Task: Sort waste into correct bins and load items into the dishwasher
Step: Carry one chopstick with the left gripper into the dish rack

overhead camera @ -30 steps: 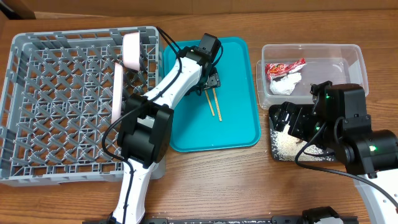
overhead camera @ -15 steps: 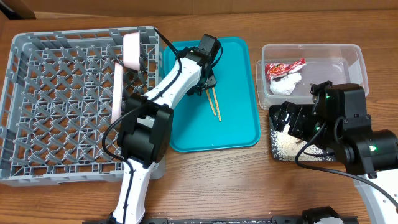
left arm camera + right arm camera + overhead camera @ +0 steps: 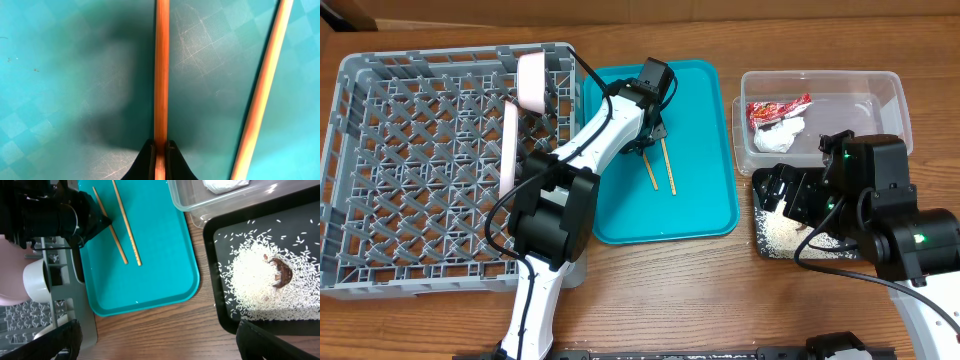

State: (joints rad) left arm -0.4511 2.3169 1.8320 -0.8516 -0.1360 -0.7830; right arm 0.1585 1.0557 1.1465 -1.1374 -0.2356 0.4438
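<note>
The left end effector (image 3: 160,159) is pressed together on one chopstick (image 3: 161,75), pinching it near its middle on the teal tray (image 3: 60,75) at the middle of the desk. The second chopstick (image 3: 262,95) lies just beside it, not touching. The right end effector (image 3: 160,347) is spread wide above the black tray (image 3: 220,317) of rice (image 3: 255,285) near the desk's right edge. The grey dish rack (image 3: 420,160) fills the left side.
</note>
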